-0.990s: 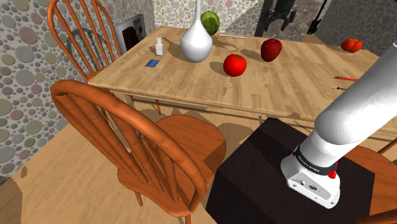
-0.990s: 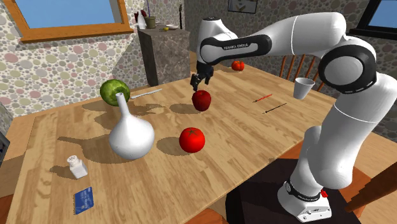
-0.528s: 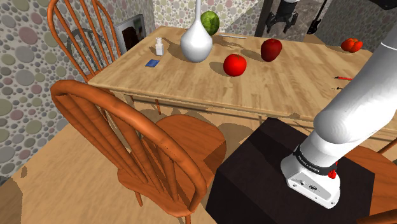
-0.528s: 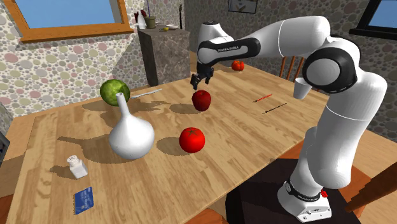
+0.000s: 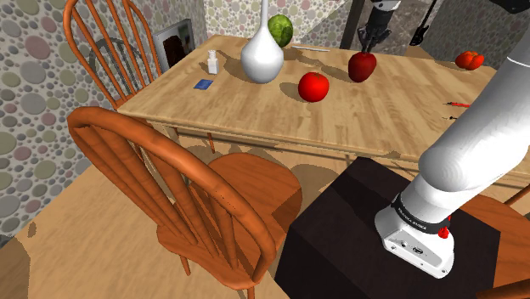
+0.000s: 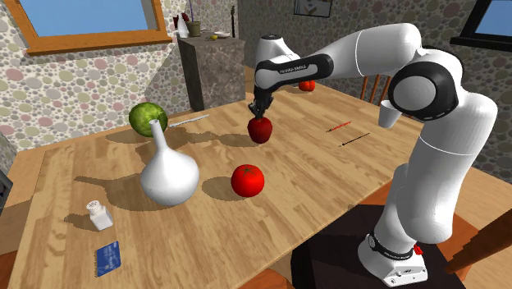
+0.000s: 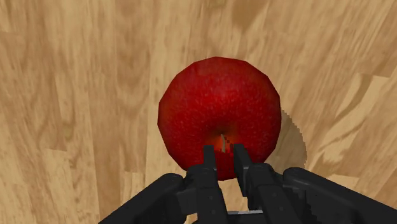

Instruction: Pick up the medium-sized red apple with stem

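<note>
Resting on the light wooden desk [image 5: 280,115], the dark red apple with a short stem [image 7: 219,108] sits upright toward the far side of the desk in the shoulder view, with its stem pointing up. The black jaws hang directly over the apple's top. They stand a narrow way apart, with the stem in the gap between them. The fingertips [image 7: 208,159] are close to the apple's crown; contact with the stem or skin cannot be confirmed.

In the second exterior view, the white arm [image 6: 361,53] reaches across the desk from the black box stand [image 5: 340,238] and bends down over the apple [image 6: 260,130].

A brighter red round fruit [image 5: 313,86] lies near the apple, closer to the desk's near edge. A white long-necked vase [image 5: 261,58] stands beyond that fruit toward the shoulder view's left, with a green round fruit [image 5: 281,31] behind it. A small white bottle [image 5: 212,61] and a blue card [image 5: 203,83] lie near the desk's left end. A brown wooden spindle-back chair [image 5: 187,195] stands in front of the desk.
</note>
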`<state>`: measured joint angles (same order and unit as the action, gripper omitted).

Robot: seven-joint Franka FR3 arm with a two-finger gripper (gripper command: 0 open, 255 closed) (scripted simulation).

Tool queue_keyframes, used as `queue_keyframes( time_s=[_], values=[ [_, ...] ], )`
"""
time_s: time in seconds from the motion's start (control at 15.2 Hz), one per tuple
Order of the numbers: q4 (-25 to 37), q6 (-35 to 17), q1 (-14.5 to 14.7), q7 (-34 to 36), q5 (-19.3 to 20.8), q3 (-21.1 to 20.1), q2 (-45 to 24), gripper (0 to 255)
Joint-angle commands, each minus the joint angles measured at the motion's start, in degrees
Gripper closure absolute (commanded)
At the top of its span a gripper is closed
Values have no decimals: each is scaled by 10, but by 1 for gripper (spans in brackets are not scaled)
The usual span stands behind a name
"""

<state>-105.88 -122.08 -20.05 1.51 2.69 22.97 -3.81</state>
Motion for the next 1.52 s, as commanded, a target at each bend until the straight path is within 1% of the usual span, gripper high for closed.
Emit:
queue_keyframes(
  time_s=[0.0, 0.4, 1.39, 1.45],
  values=[
    [0, 0, 0, 0, 0, 0, 0, 255],
    [-1, -1, 0, 0, 0, 0, 0, 255],
    [110, 113, 0, -5, -1, 0, 4, 255],
    [111, 115, 0, -5, -1, 0, 4, 255]
  ],
)
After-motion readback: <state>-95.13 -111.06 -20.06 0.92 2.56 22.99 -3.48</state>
